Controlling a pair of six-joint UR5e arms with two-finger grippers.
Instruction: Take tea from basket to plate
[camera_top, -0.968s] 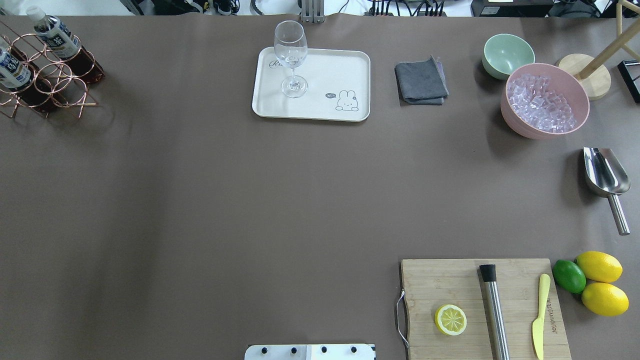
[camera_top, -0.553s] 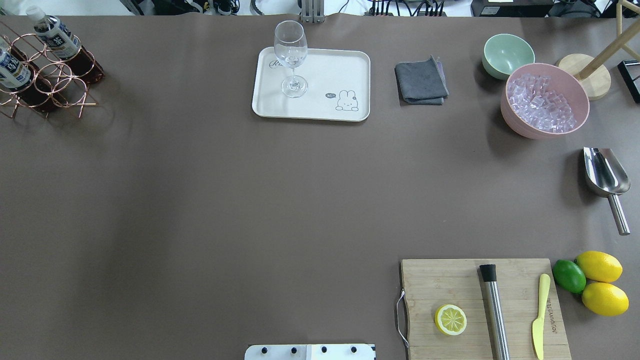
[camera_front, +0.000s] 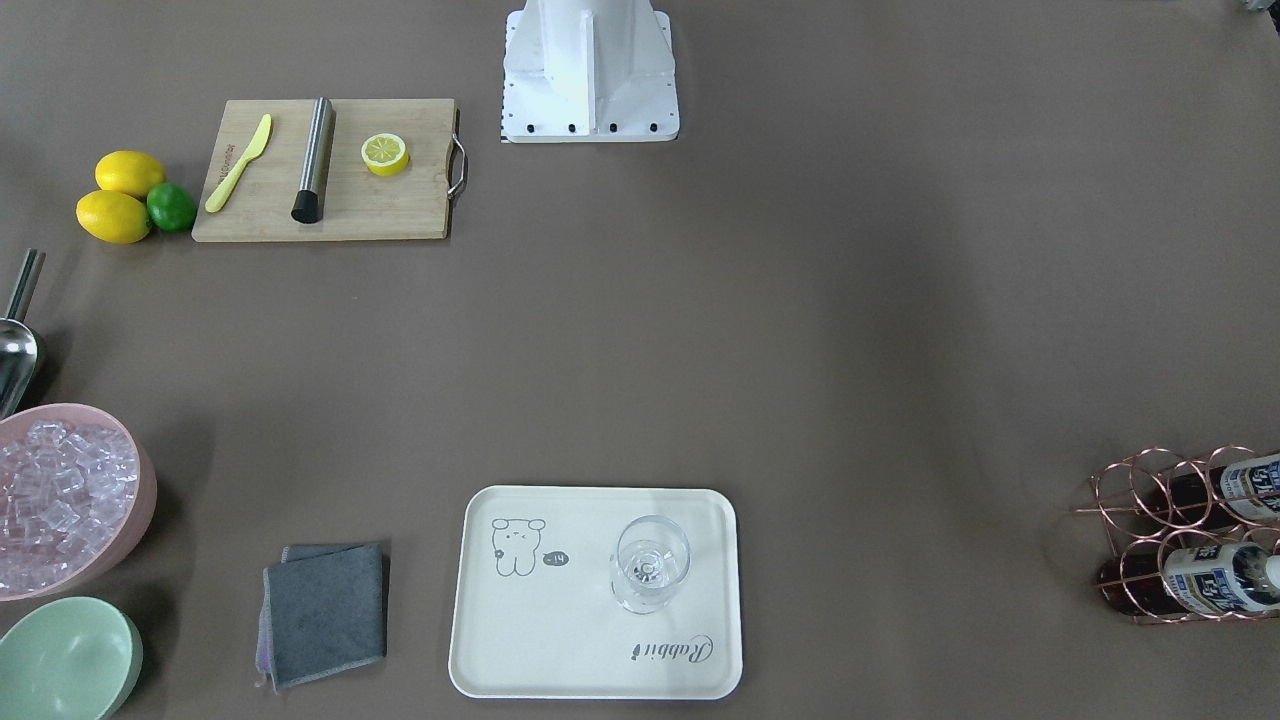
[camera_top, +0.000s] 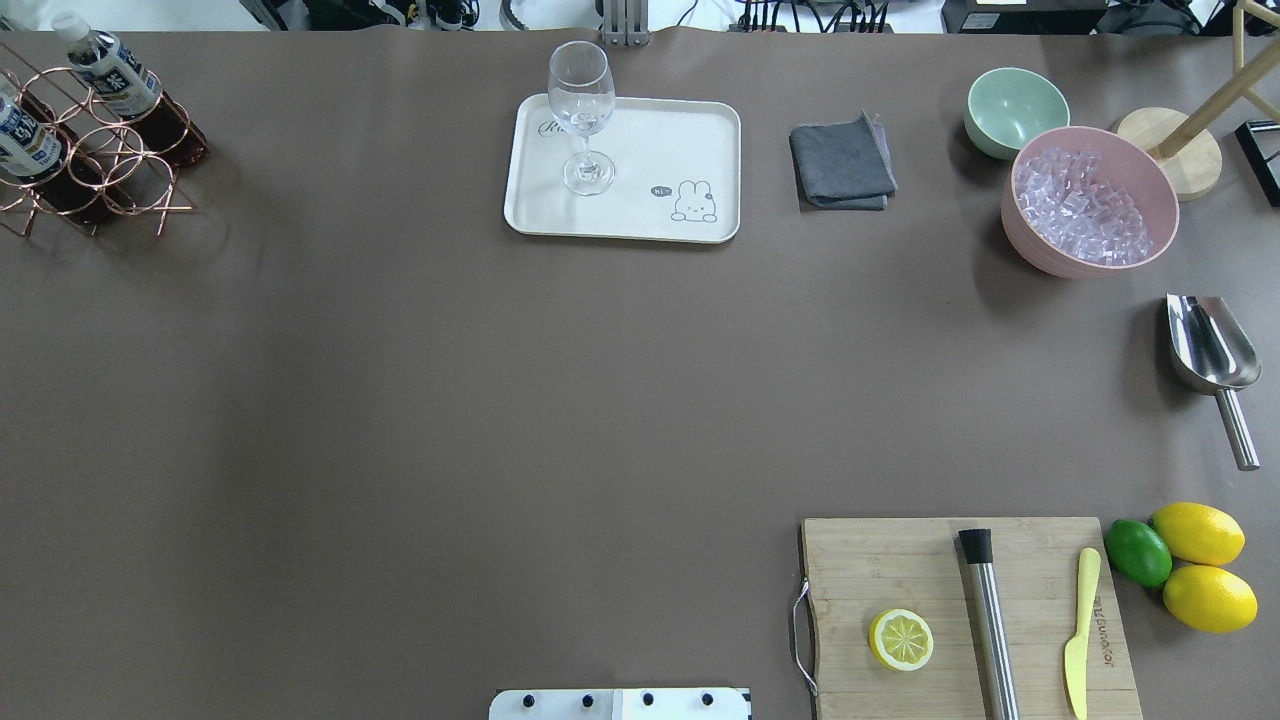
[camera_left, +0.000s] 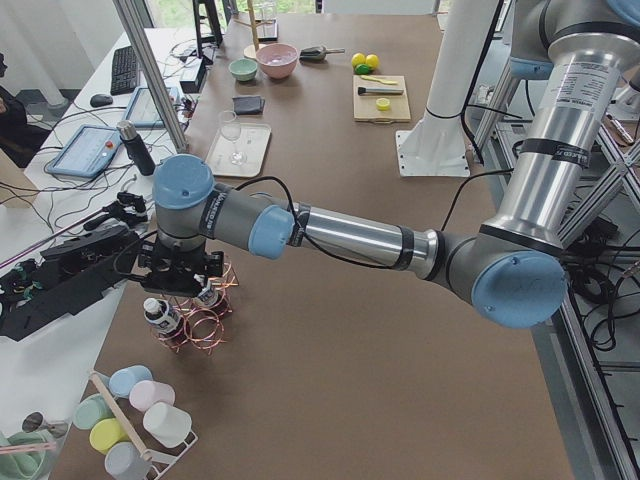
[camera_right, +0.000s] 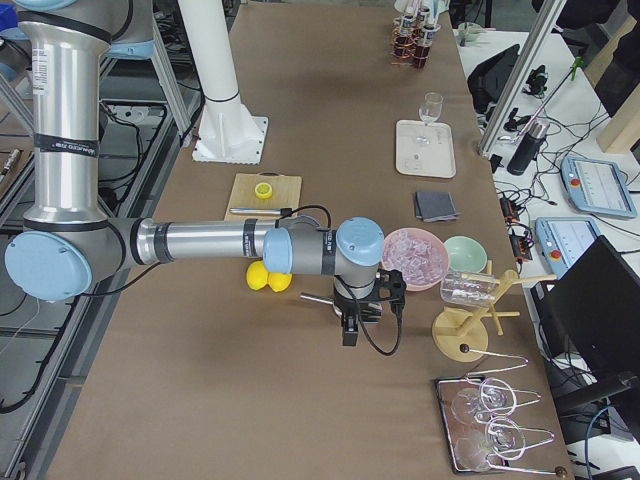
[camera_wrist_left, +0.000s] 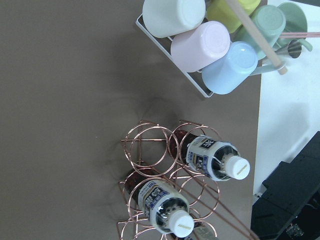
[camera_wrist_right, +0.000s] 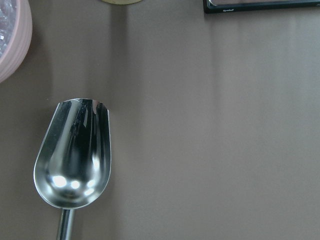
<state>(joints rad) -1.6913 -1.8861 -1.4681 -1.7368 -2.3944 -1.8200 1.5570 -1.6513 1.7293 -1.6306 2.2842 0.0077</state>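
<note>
The tea (camera_top: 110, 75) stands in the basket (camera_top: 105, 160) at the far left end of the counter (camera_top: 400, 400), well apart from the plate. Two bottles show plainly in the ring cells, white caps up, and neither is lifted. The left hand (camera_left: 182, 288) hangs right over the basket, pointing down, above the caps and seemingly touching nothing. Only the side view catches it, and its own wrist camera shows no fingers, but it is spread wide open. With the bottles seated in their cells, it most likely carries none.

Toward the middle, the plate (camera_top: 690, 130) lies near the far edge. A wine glass (camera_top: 582, 100) stands on its left part, and its right part, with the drawing, is bare. At the right end, the right hand (camera_right: 352, 325) hovers over a metal scoop (camera_top: 1210, 345) beside the pink bowl of ice (camera_top: 1090, 200). It too shows only from the side, but it is wide open.

The step in hand looks like the reach for a bottle, with the task barely begun. The next move calls for the left hand to centre on one cap and come down around the neck between the wire rings. It should then close and draw the bottle straight up out of its cell before carrying it rightward to the bare part of the plate, clear of the glass.
</note>
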